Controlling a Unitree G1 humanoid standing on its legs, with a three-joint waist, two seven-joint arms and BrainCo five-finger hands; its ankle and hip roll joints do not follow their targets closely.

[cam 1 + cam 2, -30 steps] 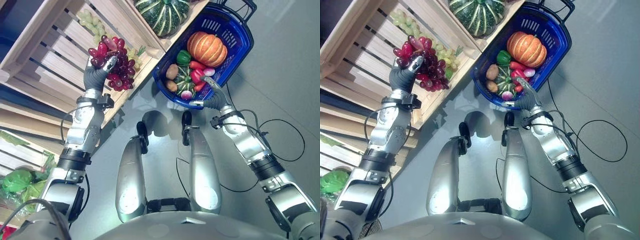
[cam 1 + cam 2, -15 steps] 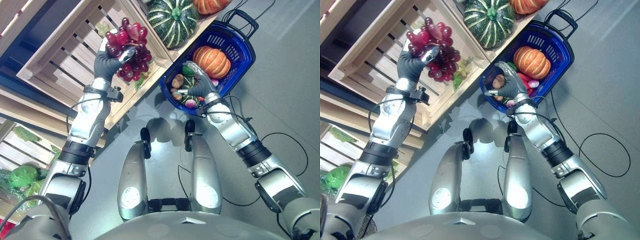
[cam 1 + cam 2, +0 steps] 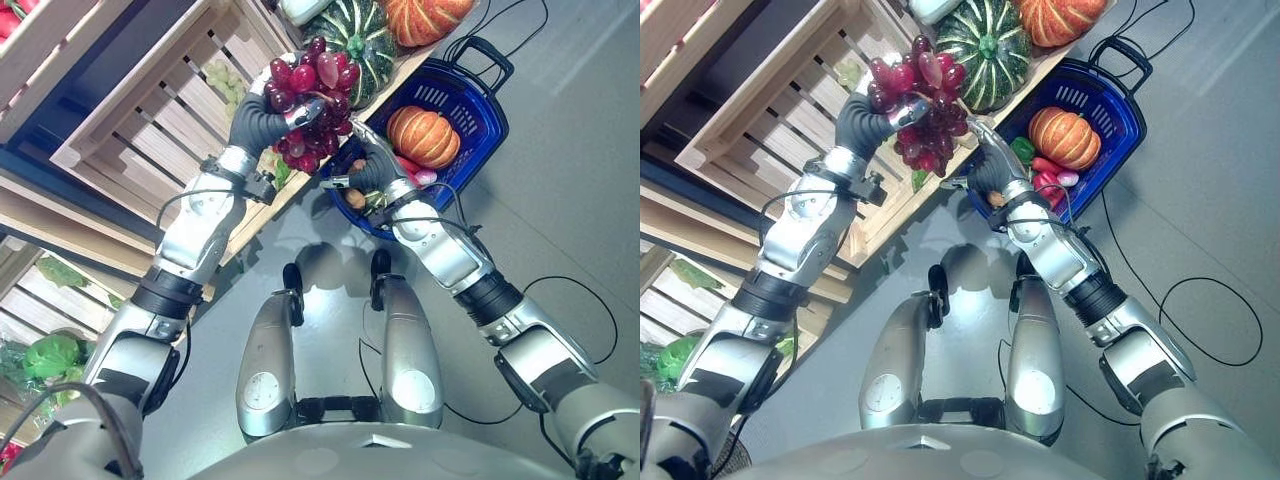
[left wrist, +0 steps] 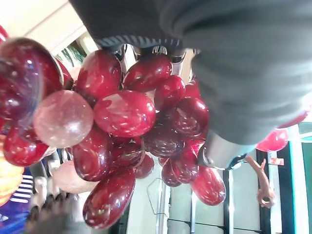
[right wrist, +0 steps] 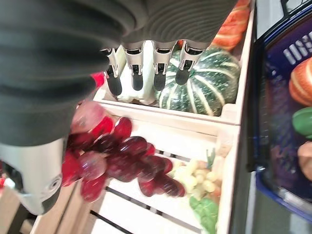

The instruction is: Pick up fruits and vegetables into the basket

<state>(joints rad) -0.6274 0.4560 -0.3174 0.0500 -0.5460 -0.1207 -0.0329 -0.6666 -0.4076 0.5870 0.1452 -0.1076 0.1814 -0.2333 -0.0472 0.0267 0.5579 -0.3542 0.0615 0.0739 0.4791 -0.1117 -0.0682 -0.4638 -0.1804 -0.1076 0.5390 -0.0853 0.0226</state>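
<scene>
The robot's left hand (image 3: 262,117) holds a bunch of red grapes (image 3: 310,105) aloft, its fingers curled round the top of the cluster while the rest hangs below the palm, over the edge of a slatted wooden crate (image 3: 150,110). The right hand (image 3: 985,170) is raised just beside the grapes, fingers straight and relaxed, holding nothing, between the bunch and the blue basket (image 3: 490,110) on the floor. The basket already carries an orange pumpkin (image 3: 423,136), with smaller vegetables beside it. On the crate shelf behind the grapes sit a striped green squash (image 3: 985,45) and another orange pumpkin (image 3: 1060,18); green grapes (image 3: 222,75) lie inside the crate.
</scene>
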